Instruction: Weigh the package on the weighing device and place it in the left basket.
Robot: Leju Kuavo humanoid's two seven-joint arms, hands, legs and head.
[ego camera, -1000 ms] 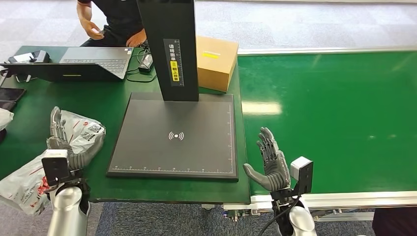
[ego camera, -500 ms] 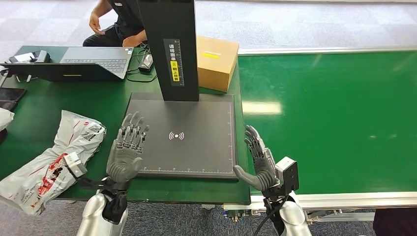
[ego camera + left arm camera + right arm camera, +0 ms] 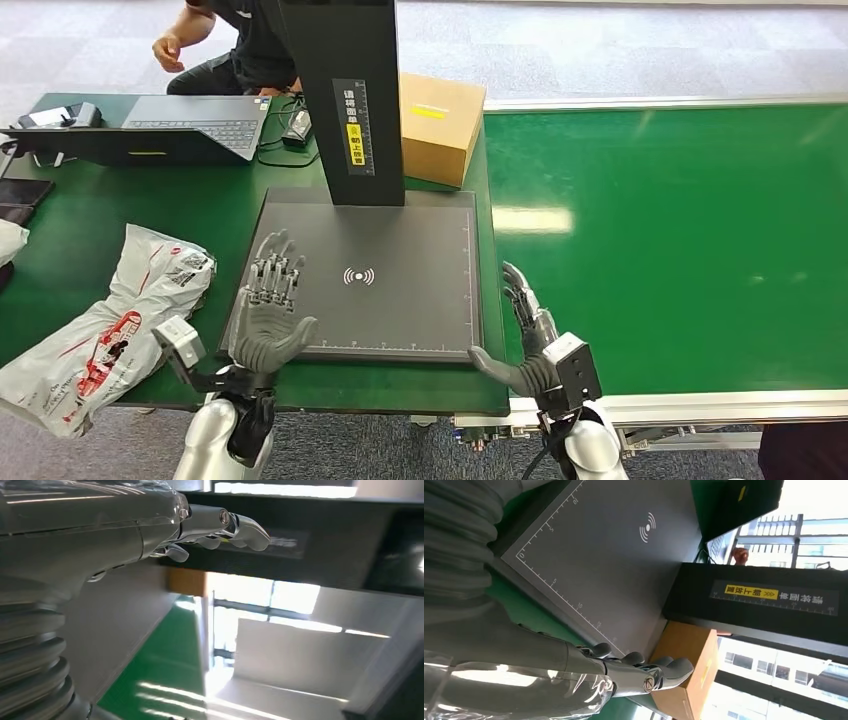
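My left robot hand (image 3: 268, 318) hovers released over the weighing device (image 3: 380, 275); my right robot hand (image 3: 528, 345) is released beside it; the package (image 3: 105, 325) lies on the table (image 3: 130, 195).

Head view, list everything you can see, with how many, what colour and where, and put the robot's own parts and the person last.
weighing device: one, dark grey platform with a black upright column, right side of the table
cardboard box: one, tan, behind the platform, right of the column
plastic packages: a white crumpled pile with red print, count unclear, table's near left
laptop: one, grey, open, far left of the table
table: one, green top, under the weighing device
conveyor belt: one, green, right side
person: one, dark top, seated behind the laptop
left robot hand: one, grey, empty with fingers apart, over the platform's near left corner
right robot hand: one, grey, empty with fingers apart, at the platform's near right corner
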